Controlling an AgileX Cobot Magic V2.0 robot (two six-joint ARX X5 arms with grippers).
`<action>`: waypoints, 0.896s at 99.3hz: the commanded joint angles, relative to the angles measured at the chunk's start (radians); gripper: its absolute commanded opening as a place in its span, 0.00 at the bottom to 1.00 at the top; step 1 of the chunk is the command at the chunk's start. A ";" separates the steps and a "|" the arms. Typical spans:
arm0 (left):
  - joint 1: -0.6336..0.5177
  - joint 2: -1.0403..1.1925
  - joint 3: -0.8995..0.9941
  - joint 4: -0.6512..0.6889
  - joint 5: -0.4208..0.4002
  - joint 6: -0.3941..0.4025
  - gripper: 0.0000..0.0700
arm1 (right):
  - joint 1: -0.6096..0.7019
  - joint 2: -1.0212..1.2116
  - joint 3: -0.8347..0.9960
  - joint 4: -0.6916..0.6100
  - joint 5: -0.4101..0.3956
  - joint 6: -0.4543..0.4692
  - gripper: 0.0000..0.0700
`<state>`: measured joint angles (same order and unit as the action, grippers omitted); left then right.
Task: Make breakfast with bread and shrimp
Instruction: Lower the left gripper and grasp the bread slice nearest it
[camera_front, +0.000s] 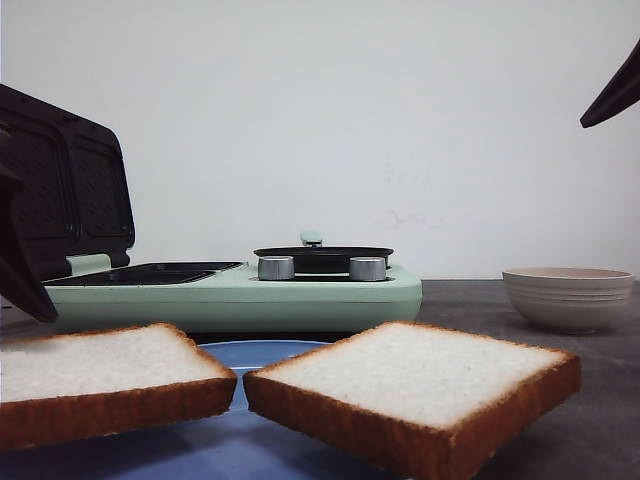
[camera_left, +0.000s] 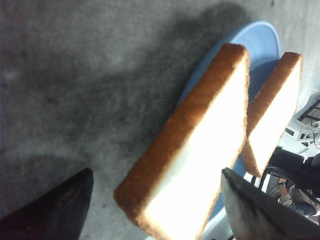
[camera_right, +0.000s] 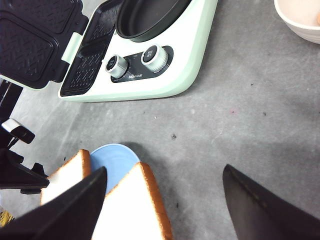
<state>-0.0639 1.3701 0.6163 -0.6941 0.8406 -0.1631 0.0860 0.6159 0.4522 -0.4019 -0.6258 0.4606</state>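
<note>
On the blue plate (camera_front: 262, 352) nearest my camera, two bread slices (camera_front: 415, 385) lean on its rim, easy to pinch. I hold both end effectors, left (camera_left: 155, 210) and right (camera_right: 165, 210), spread apart and empty above them; the sandwich maker (camera_front: 240, 290) waits open.

Bread slices (camera_front: 415, 375) (camera_front: 100, 365) – two; plate (camera_front: 255, 352), bowl (camera_front: 567, 297), cooker (camera_front: 300, 290) – one each.

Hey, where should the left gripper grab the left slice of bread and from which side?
Take the left slice by its outer left edge, coming in from the left. It lies tilted, overhanging the blue plate, and the open left gripper is still just short of it.
</note>
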 joint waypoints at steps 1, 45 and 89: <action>-0.005 0.020 0.013 0.009 0.007 0.019 0.62 | 0.004 0.001 0.008 0.013 -0.003 -0.005 0.65; -0.050 0.062 0.013 0.060 0.006 0.019 0.43 | 0.004 0.001 0.008 0.013 -0.003 -0.004 0.65; -0.050 0.059 0.023 0.049 0.016 0.065 0.00 | 0.004 0.001 0.008 0.013 -0.002 -0.004 0.65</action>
<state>-0.1135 1.4151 0.6231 -0.6334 0.8707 -0.1162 0.0860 0.6155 0.4522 -0.4004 -0.6258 0.4606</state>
